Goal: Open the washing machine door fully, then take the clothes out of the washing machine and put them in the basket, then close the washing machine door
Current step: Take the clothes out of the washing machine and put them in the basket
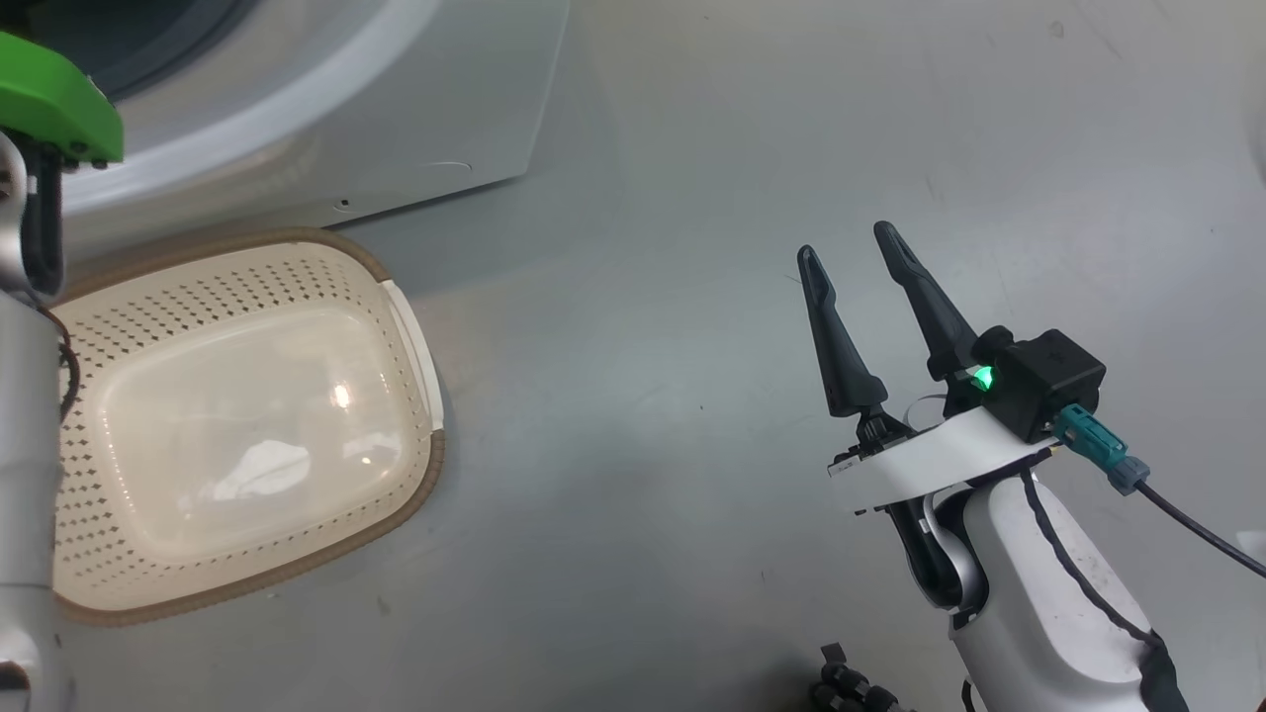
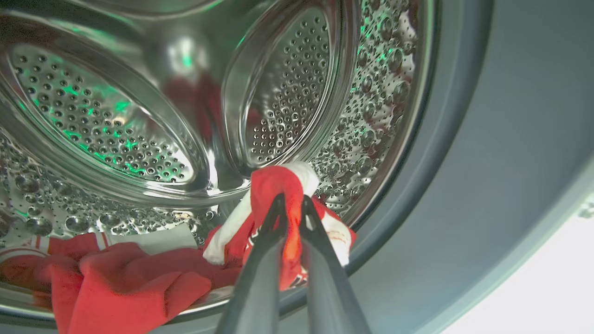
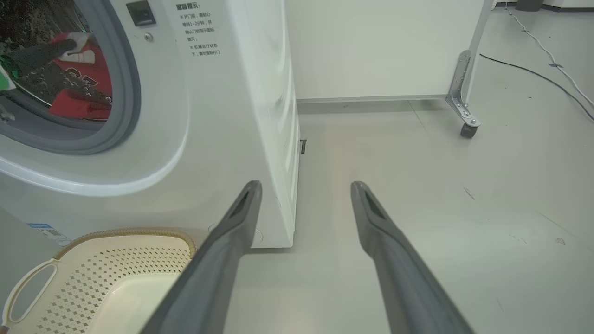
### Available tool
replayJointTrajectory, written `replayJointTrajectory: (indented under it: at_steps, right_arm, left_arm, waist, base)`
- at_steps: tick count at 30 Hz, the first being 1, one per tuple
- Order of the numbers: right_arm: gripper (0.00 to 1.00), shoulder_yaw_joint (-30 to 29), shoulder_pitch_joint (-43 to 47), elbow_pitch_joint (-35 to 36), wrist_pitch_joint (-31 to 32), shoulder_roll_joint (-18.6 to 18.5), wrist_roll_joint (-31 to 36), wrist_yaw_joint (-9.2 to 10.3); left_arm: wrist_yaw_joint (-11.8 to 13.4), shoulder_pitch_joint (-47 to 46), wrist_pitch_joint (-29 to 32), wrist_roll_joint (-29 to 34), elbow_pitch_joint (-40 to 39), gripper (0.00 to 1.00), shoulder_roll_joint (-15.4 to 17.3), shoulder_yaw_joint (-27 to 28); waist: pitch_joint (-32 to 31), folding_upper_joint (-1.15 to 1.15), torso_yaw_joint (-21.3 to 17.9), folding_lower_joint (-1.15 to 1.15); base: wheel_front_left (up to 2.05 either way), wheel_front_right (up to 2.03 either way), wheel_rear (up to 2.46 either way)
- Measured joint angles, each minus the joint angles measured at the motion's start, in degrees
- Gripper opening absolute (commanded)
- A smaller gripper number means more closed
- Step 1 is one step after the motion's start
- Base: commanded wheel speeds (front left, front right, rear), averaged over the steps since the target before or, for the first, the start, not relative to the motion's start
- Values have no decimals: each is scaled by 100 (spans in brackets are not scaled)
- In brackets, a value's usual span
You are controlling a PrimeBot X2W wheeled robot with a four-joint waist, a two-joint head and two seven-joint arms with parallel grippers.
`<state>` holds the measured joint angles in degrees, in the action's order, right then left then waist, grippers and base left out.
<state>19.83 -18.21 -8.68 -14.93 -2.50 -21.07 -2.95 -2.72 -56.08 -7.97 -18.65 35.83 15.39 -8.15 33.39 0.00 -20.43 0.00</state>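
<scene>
Head view: the basket (image 1: 435,465) sits on the floor at 9 o'clock, just beside the washing machine (image 1: 415,109). The right gripper (image 1: 846,242) hangs at 3 o'clock, fingers spread, holding nothing.

Left wrist view: the left gripper (image 2: 292,200) has its fingers clamped on the clothes (image 2: 274,183) at the drum (image 2: 116,116) mouth. The pinched garment's long axis runs 1 to 8 o'clock, tail toward the pile. Risk: the thin pinch slips, or the tail snags the rubber rim (image 2: 464,139).

Right wrist view: red cloth shows inside the opening at 10 o'clock. A hasty lift could drop it short of the basket.

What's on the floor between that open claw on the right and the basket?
Nothing: in the head view, the stretch between the right gripper and the basket is bare grey floor.
</scene>
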Motion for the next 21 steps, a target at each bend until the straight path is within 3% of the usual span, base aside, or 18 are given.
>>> replayJointTrajectory:
  at_steps: [7, 14, 21]
  right_arm:
    - [100, -62, 72, -94, 0, -4, 170, -10]
    - [100, -189, 255, -238, 0, -10, 370, -52]
    - [100, -286, 501, -410, 0, -12, 416, -102]
  left_arm:
    - [149, 662, -546, 12, -434, 0, -126, -16]
    - [318, 1088, -631, 32, -1079, 0, -375, -47]
    - [319, 1567, -648, 64, -1712, 0, -606, -177]
  waist:
    - [-315, 0, 268, 0]
    - [-628, 0, 616, 0]
    - [-1023, 0, 934, 0]
  base:
    - [0, 0, 0]
    - [0, 0, 0]
    - [0, 0, 0]
